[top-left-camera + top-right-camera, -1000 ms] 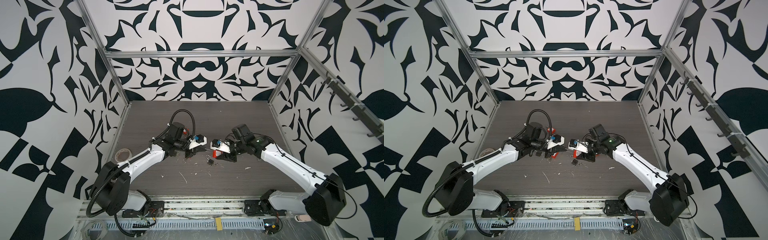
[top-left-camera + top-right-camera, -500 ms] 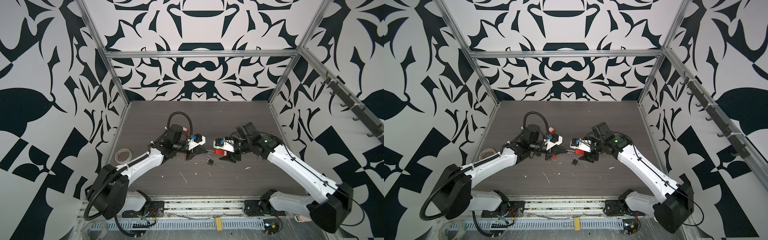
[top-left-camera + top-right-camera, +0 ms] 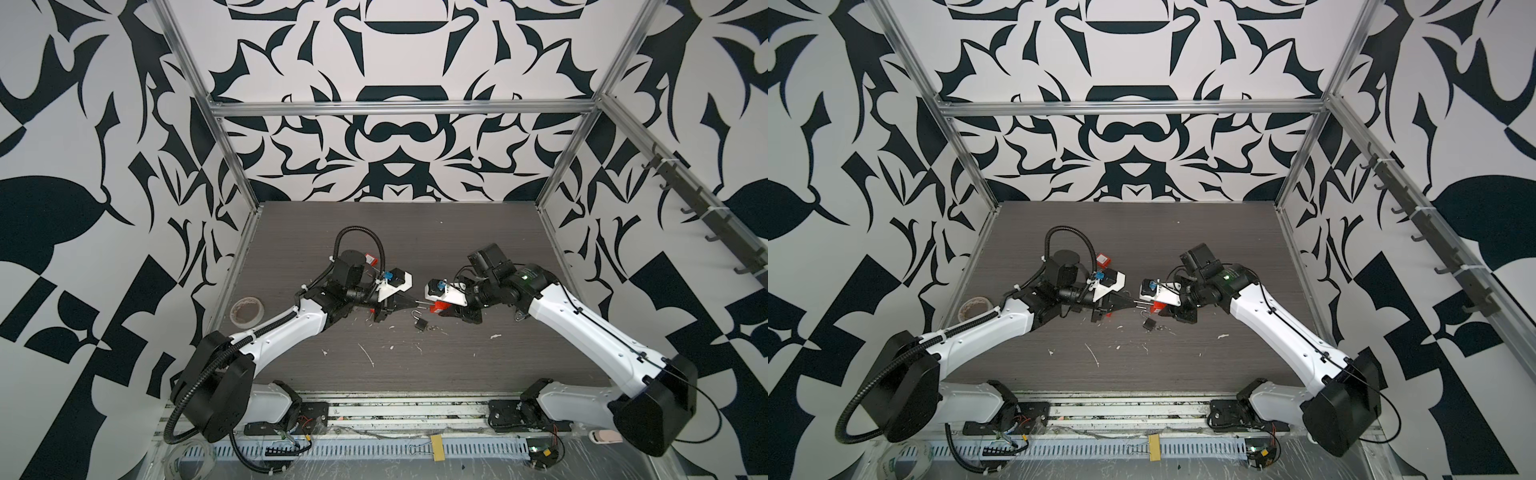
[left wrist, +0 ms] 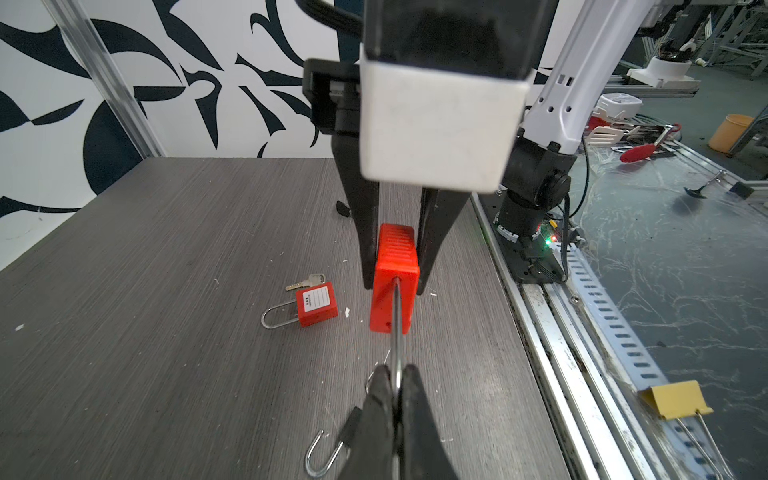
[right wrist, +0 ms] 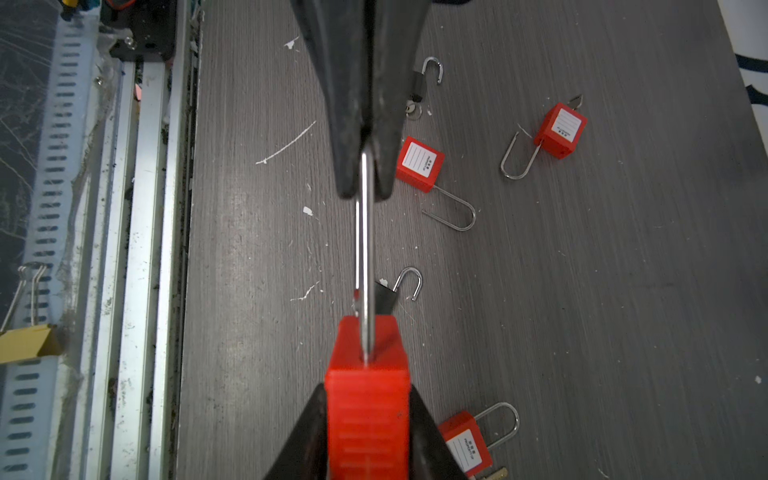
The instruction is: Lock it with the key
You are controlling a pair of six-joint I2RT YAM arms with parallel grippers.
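A red padlock (image 3: 438, 307) (image 3: 1157, 307) hangs well above the table between the two arms. My right gripper (image 5: 368, 390) (image 4: 395, 286) is shut on its ribbed red body (image 5: 368, 415). My left gripper (image 4: 397, 374) (image 5: 365, 191) is shut on the far end of its steel shackle (image 5: 363, 249), which is drawn out of the body. No key shows in the held padlock. A brass key (image 4: 305, 282) (image 5: 494, 473) sticks out of another red padlock (image 4: 316, 304) lying on the table beside the right gripper.
Two more red padlocks (image 5: 419, 164) (image 5: 561, 131) lie with open shackles. Small black padlocks (image 5: 388, 297) (image 5: 417, 89) lie under the grippers. A tape roll (image 3: 247, 311) sits at the table's left edge. The slotted rail (image 5: 54, 208) and a yellow binder clip (image 5: 27, 343) line the front.
The right arm drew back a little with its jaws wider, then came in again and closed on the red body. The left gripper kept its hold on the shackle.
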